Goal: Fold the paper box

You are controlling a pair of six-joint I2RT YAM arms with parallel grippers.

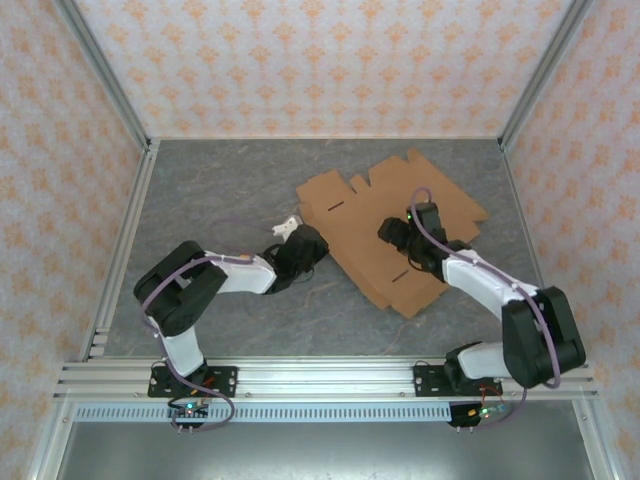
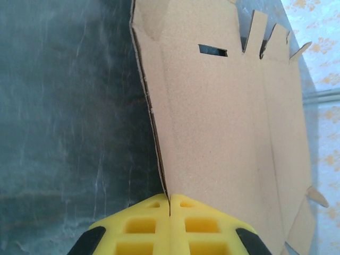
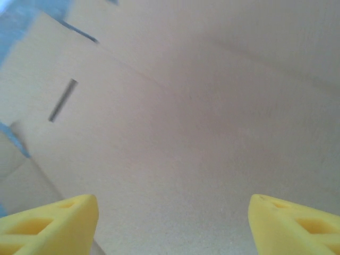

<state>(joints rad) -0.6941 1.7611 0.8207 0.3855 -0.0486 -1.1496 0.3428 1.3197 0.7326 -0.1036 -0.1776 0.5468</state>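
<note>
paper box: a flat brown die-cut sheet, unfolded. It lies on the table, right of the table's middle and set at a slant to its edges.
box details: tabs along the edge nearest the table's far side, and a short slit near those tabs.
left gripper: about the table's middle, closed tight. The left wrist view shows its yellow fingers pressed together on the sheet's thin left edge, which runs straight into the seam between them.
right gripper: over the table's right half, above the middle of the sheet. Its fingers are spread wide with nothing between them. Bare cardboard lies just below; I cannot tell whether they touch it.
step, as I judge it: raising the left panel along its crease.
risk, slip: the pinch is on a narrow edge, so a quick lift could pull the card out.
risk, drag: with the right gripper not pressing down, the whole sheet may slide or swing across the table instead of bending.
risk, bad fold: a pull off the crease line could buckle the panel or tear it at the slit.
</note>
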